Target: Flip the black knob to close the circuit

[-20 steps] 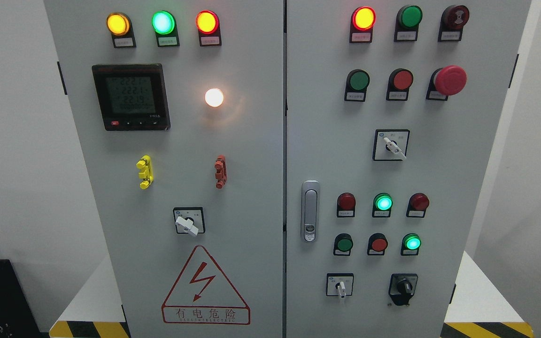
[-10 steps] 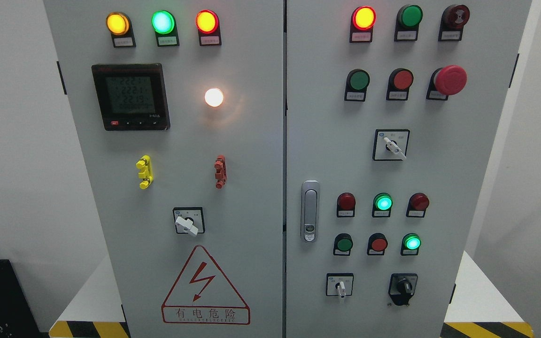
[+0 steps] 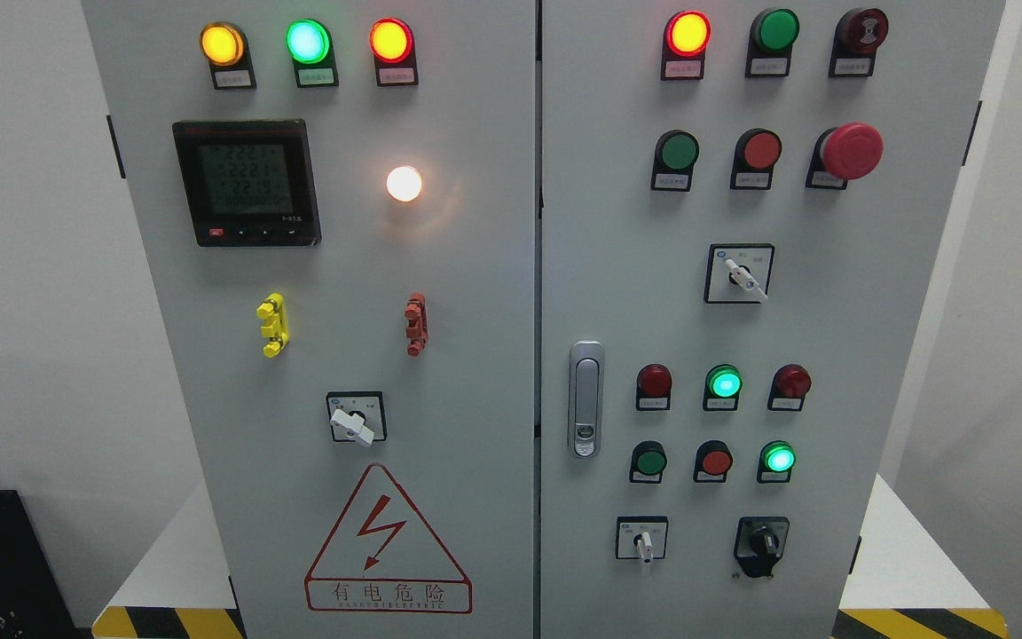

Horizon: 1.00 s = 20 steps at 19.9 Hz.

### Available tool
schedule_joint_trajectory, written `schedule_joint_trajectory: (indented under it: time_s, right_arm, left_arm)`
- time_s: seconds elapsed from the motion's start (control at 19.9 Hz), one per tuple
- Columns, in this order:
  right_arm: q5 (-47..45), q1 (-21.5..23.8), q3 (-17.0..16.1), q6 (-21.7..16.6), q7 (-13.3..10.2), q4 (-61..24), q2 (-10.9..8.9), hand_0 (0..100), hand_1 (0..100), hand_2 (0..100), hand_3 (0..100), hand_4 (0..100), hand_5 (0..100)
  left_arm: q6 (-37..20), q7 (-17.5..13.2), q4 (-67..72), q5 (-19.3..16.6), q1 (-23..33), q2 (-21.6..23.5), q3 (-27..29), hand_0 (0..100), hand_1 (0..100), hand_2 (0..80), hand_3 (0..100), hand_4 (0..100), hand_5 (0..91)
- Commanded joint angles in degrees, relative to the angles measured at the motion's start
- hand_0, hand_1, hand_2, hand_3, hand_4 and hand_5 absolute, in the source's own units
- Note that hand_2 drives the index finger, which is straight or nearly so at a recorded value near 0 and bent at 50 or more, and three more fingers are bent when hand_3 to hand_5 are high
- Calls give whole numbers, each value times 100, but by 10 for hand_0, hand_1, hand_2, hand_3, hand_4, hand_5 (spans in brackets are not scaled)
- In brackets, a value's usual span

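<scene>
1. You see the grey cabinet [image 3: 475, 266] from the front, with two doors. No robot hand or arm shows in the head view, so you cannot tell how far the fingers are open or if they hold anything.

2. The black knob [image 3: 761, 542] sits at the lower right of the right door, in the bottom row. It is just to the right of a small white switch [image 3: 643, 541] and below the lit green lamp [image 3: 778, 458].

3. The knob's grip looks to run about up and down, perhaps a little tilted. It is small and dark, so the exact angle is hard to read.

4. Because the knob lies on the right side and low, I judge that the right arm is the nearer one for this reach. It would come in from the lower right edge, with only a short way to go up and forward.

5. The task looks not yet begun: nothing touches the knob.

6. Take care with the neighbours. The white switch and the row of buttons above stand near the knob, and a wide hand could brush them. The door handle [image 3: 585, 398] is well apart to the left.
</scene>
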Motion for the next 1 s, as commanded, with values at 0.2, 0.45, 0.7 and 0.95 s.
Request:
schedule_joint_trajectory:
  time_s: [0.2, 0.45, 0.7, 0.95]
  right_arm:
    - [1496, -568, 1266, 1133, 89, -361, -155, 0, 0, 939, 1000, 835, 796]
    - [1972, -744, 2067, 1863, 89, -361, -120, 0, 0, 944, 1000, 834, 795]
    - [2095, -779, 2217, 2092, 167, -291, -120, 0, 0, 945, 1000, 834, 794]
    - [2095, -788, 2217, 2321, 176, -115, -93, 0, 0, 946, 1000, 834, 794]
  left_arm:
    - [-3, -5, -17, 44, 0, 5, 62, 0, 0, 0, 44, 21, 0]
    - [-3, -5, -17, 53, 0, -3, 62, 0, 0, 0, 45, 22, 0]
    - [-3, -5, -17, 44, 0, 5, 62, 0, 0, 0, 45, 22, 0]
    - [-3, -5, -17, 44, 0, -3, 70, 0, 0, 0, 45, 21, 0]
